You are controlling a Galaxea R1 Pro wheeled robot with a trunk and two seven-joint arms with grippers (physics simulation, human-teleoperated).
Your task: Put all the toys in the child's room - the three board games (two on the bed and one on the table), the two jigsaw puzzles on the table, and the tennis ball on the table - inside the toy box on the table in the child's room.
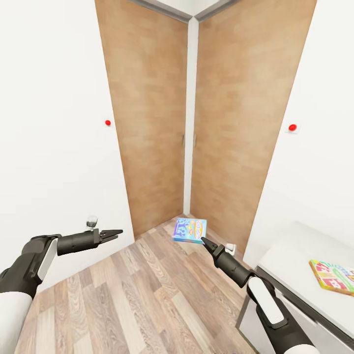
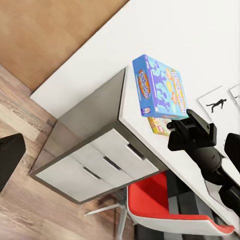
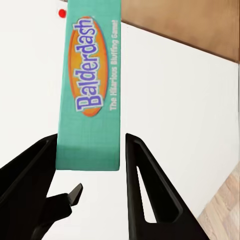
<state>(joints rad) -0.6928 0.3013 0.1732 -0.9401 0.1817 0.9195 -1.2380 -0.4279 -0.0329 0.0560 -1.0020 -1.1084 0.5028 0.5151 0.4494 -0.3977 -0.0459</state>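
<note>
Blue board game (image 1: 190, 230), the small Balderdash box, is up in the air at the tip of the right claw (image 1: 203, 240), over the wood floor (image 1: 137, 295) near the corner closet doors (image 1: 196, 123). From the right wrist view the box edge (image 3: 90, 85) sits between the two dark fingers (image 3: 145, 185), claw pinching it at one short end, rest of box sticking out free. Looks like a light, stiff card box, smooth printed faces, probably a bit slippery; end grip means it could pivot or slide if swung fast, a hold nearer the middle of a long edge would be steadier. Left claw (image 1: 116, 232) is held out level, jaws open on nothing. Left wrist view catches the box (image 2: 160, 87) and right claw (image 2: 192, 131) in front of the surface (image 2: 100, 100), drawers and a red chair (image 2: 165, 205) underneath. A jigsaw puzzle (image 1: 332, 277), bright coloured, lies flat on the surface (image 1: 295, 250) at the robot's right. Judging by this, robot is mid-carry toward the surface.
</note>
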